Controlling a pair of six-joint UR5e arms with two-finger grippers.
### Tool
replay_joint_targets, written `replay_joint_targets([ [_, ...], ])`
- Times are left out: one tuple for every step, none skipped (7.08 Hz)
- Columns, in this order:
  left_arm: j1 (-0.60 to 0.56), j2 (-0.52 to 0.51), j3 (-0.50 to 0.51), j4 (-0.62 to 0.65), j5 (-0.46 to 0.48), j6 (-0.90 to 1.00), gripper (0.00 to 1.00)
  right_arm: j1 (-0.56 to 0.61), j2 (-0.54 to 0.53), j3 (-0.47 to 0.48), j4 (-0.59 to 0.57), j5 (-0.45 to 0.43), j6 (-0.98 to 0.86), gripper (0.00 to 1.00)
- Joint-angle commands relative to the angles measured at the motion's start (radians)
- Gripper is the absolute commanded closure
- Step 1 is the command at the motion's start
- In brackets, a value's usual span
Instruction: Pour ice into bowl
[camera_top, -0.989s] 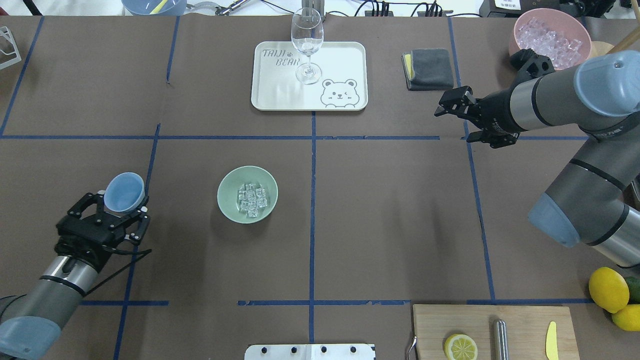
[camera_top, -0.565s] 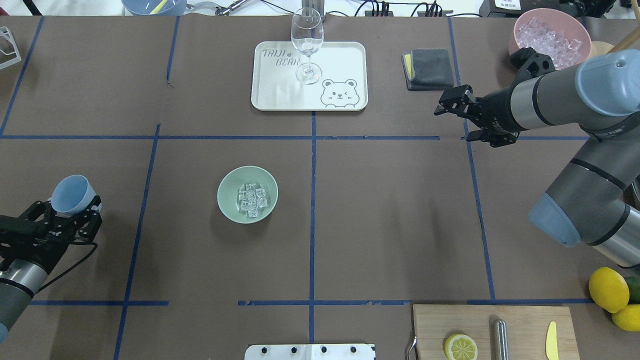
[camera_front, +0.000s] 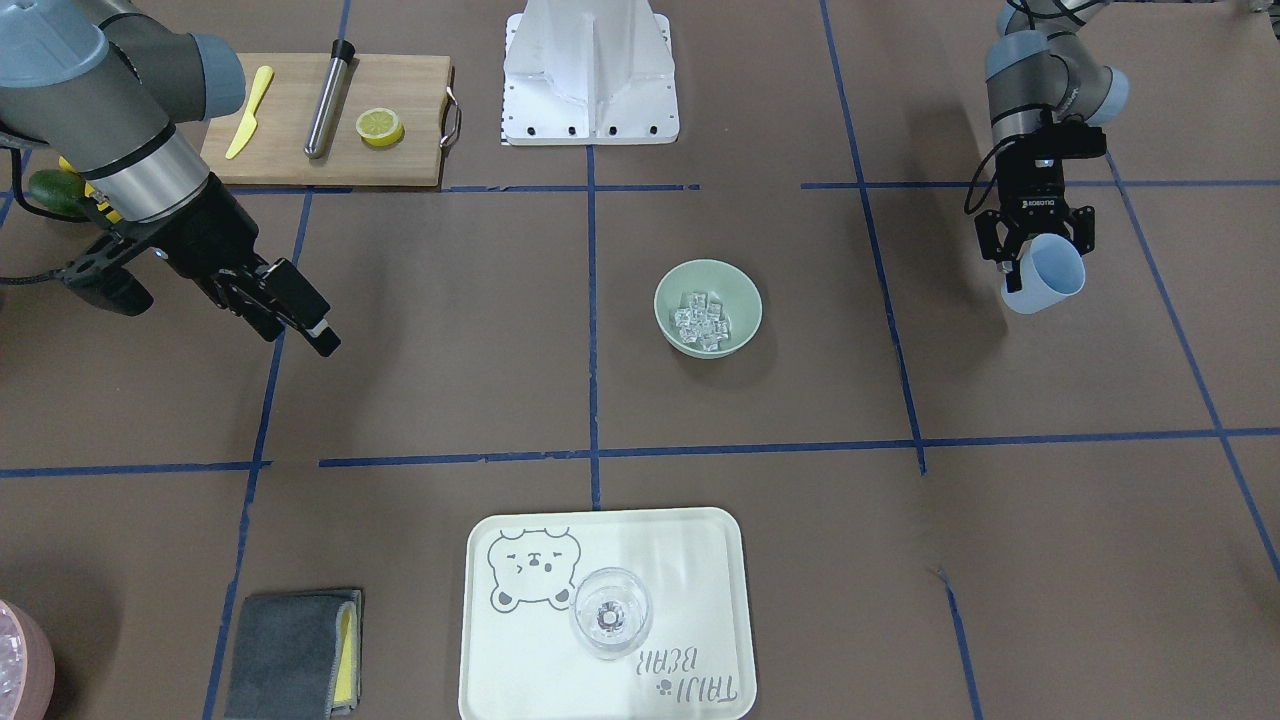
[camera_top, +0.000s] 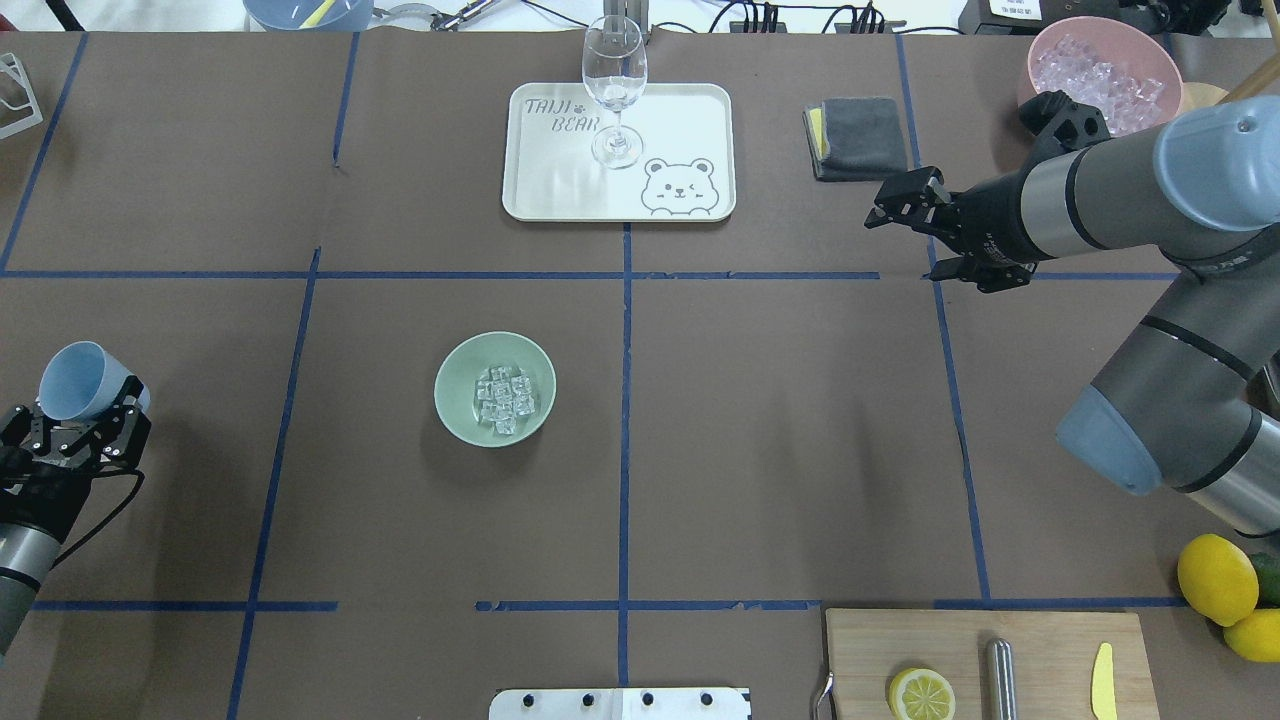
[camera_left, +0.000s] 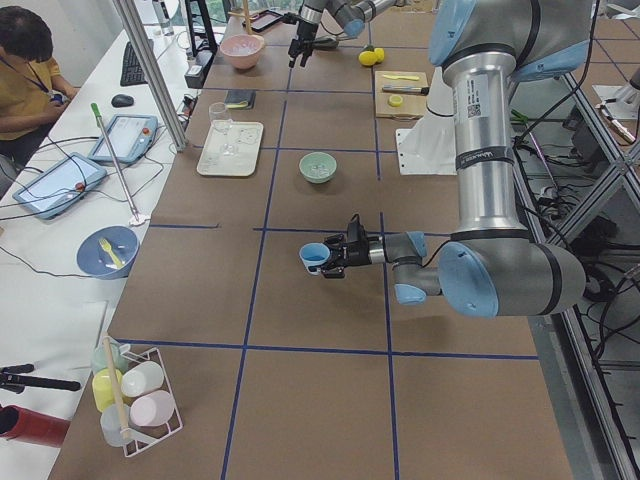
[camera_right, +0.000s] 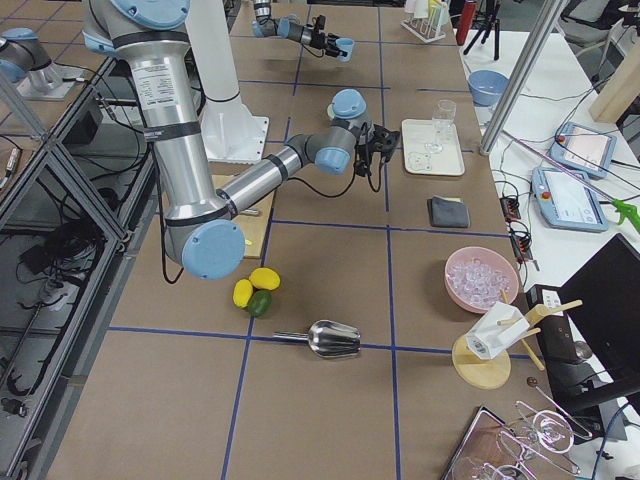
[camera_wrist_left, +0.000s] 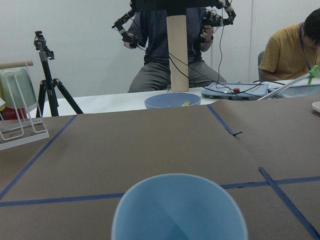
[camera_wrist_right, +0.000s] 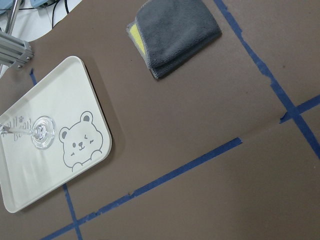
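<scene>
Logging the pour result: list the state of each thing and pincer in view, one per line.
bowl: upright, holding ice.
ice: piled inside the bowl.
blue cup: empty, tilted, gripped.
left pincer: shut on the blue cup.
right pincer: open, empty.
wine glass: upright, empty, on the tray.
pink bowl: filled with ice cubes.

Bright, even overhead light; soft shadows; glare on the tray (camera_top: 560, 180); focus mostly sharp.

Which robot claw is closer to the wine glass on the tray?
Right. The right gripper hangs near the gray cloth beside the tray holding the wine glass; the left gripper, holding a blue cup, is far off to its left.
</scene>
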Motion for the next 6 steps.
replay_joint_targets([
  [0.005, -0.010, 0.035, 0.007, 0.002, -0.010, 1.00, -0.001, 0.003, 0.000, 0.000, 0.000, 0.000, 0.00],
  [0.008, -0.014, 0.057, 0.007, -0.001, -0.012, 1.00, -0.001, 0.003, 0.000, 0.000, 0.002, 0.000, 0.00],
  [0.010, -0.014, 0.061, 0.008, -0.015, -0.013, 1.00, -0.001, 0.004, 0.000, 0.000, 0.002, 0.000, 0.00],
  [0.011, -0.017, 0.061, 0.008, -0.032, -0.015, 1.00, -0.001, 0.004, 0.000, 0.000, 0.003, 0.000, 0.00],
  [0.013, -0.018, 0.063, 0.010, -0.036, -0.015, 1.00, -0.001, 0.004, 0.000, 0.000, 0.005, 0.000, 0.00],
  [0.013, -0.019, 0.072, 0.010, -0.041, -0.015, 1.00, -0.001, 0.004, 0.000, 0.000, 0.005, 0.000, 0.00],
])
